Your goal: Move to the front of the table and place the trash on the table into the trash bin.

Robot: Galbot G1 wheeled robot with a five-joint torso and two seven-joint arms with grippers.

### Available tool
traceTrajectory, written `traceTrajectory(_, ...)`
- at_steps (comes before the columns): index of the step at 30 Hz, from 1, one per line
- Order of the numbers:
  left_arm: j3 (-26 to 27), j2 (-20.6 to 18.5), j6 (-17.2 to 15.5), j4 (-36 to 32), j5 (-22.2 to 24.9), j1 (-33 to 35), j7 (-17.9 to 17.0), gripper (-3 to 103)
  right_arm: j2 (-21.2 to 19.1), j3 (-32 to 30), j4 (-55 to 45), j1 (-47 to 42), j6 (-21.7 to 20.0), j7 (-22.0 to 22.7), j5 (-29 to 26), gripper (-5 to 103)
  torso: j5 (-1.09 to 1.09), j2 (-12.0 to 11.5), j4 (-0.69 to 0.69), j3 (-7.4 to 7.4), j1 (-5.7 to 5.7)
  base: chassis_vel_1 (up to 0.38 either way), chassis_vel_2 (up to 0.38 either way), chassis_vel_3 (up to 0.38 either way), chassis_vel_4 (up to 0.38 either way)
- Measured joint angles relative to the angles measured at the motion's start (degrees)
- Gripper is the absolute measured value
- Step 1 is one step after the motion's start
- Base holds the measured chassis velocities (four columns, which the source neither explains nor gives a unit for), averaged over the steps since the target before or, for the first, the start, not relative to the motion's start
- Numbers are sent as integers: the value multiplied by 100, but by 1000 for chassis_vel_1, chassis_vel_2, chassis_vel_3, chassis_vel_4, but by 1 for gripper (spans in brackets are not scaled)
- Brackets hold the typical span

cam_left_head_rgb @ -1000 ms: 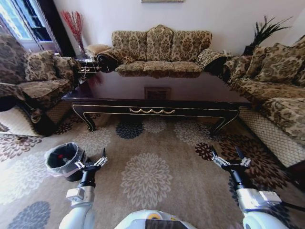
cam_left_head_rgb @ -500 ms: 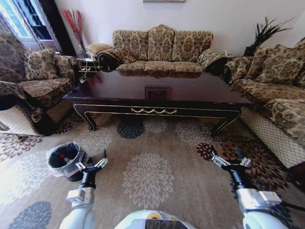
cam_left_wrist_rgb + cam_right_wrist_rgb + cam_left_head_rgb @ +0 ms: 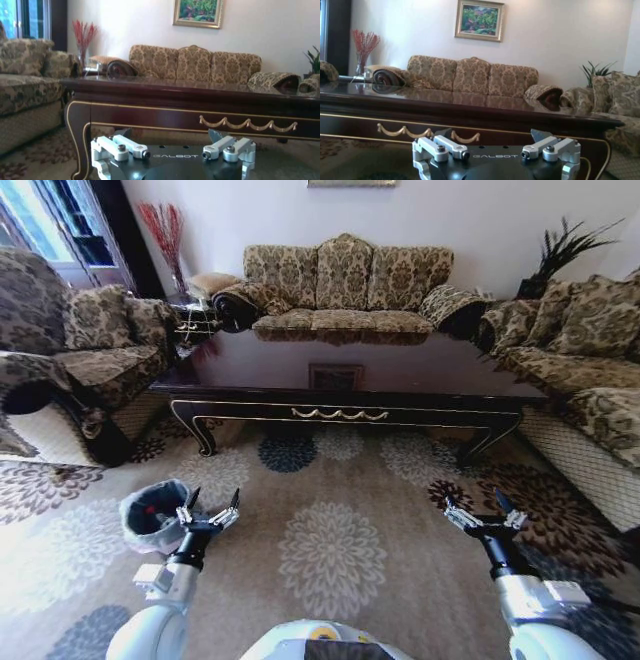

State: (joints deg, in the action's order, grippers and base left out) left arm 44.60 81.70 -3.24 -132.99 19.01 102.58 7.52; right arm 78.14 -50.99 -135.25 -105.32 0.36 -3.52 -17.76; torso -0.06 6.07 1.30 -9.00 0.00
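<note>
Since the earlier frames the whole head view has slid: the table (image 3: 350, 375) sits a little further right and the trash bin (image 3: 155, 515) nearer the left gripper (image 3: 208, 517), so the camera has moved. The table lies far ahead, its long axis left to right, open carpet (image 3: 330, 550) between. No trash shows on its glossy top; red bits lie in the bin. Left and right gripper (image 3: 480, 515) both hang wide open, empty.

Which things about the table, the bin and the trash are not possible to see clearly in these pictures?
- Trash bin, head view: contents too small; something red inside, unidentifiable.
- Table top, wrist views: seen edge-on, surface hidden.
- Table's right legs, left wrist view: cut off by the edge.
</note>
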Motion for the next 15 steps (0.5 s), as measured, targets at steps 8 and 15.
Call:
traceTrajectory(8,-42,-175,-409,-109,122,-143,122,100,0,-1,0,0,0,0,0,100,9,0,-1,0,0,33,43,-43,-43)
traceTrajectory(15,-93,-289,-425,53,-44,-312,96,100,0,-2,0,0,0,0,0,100,3,0,-1,0,0,-21,-41,24,32)
